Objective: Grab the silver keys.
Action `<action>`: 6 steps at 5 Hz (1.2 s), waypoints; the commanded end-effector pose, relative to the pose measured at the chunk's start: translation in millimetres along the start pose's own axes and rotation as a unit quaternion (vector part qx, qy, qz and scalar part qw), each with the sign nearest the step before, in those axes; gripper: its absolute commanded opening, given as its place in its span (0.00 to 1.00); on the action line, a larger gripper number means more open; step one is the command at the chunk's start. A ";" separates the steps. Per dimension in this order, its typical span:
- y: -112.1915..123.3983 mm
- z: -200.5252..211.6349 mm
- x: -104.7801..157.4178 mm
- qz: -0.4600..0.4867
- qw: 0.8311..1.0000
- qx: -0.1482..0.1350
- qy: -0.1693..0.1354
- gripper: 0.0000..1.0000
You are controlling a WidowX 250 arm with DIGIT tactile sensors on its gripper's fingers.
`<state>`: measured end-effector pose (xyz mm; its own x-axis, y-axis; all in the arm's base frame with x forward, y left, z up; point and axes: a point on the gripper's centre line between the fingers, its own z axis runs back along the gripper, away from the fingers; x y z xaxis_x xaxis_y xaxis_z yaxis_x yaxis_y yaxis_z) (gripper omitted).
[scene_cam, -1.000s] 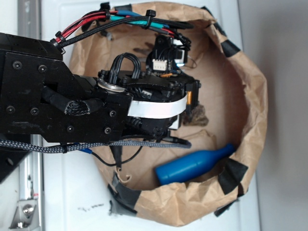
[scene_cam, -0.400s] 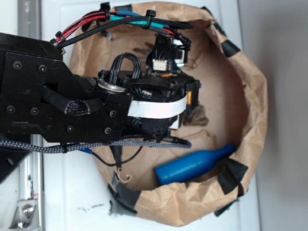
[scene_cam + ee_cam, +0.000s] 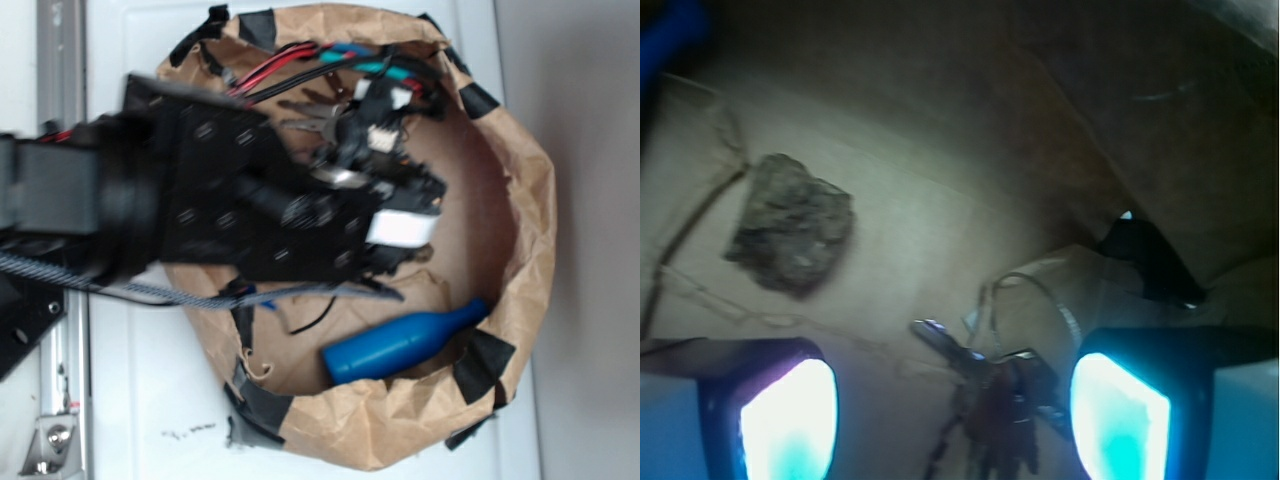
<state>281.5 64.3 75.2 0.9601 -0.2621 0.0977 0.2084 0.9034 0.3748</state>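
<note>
The silver keys (image 3: 995, 400) lie fanned on thin wire rings on the brown paper floor. In the wrist view they sit between my two glowing fingertips (image 3: 790, 420), nearer the right one, with a gap on each side. My gripper (image 3: 955, 420) is open and holds nothing. In the exterior view part of the keys (image 3: 310, 113) shows just past the upper edge of my blurred black arm (image 3: 250, 200). The arm hides the jaws there.
A brown lumpy rock (image 3: 790, 222) lies to the lower right of the keys in the exterior view. A blue plastic bottle (image 3: 405, 343) rests at the lower right inside the crumpled paper bag wall (image 3: 530, 200), which has black tape patches (image 3: 483, 365) along it.
My arm has moved to the right in the exterior view and is motion-blurred. It now covers the rock, which was visible beside the wrist before.
</note>
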 end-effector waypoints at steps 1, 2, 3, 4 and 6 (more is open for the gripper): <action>34.7 6.4 11.8 -0.007 1.000 0.000 -0.004 1.00; 40.1 1.0 6.2 -0.015 1.000 0.010 0.024 1.00; 39.1 2.4 -4.8 -0.033 0.999 -0.004 0.021 1.00; 39.0 -0.9 -8.5 -0.034 0.999 -0.011 0.021 1.00; 25.9 -10.9 -5.1 -0.030 0.999 -0.022 -0.002 1.00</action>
<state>280.9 88.3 61.8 0.9440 -0.3259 0.0509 0.2927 0.8987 0.3267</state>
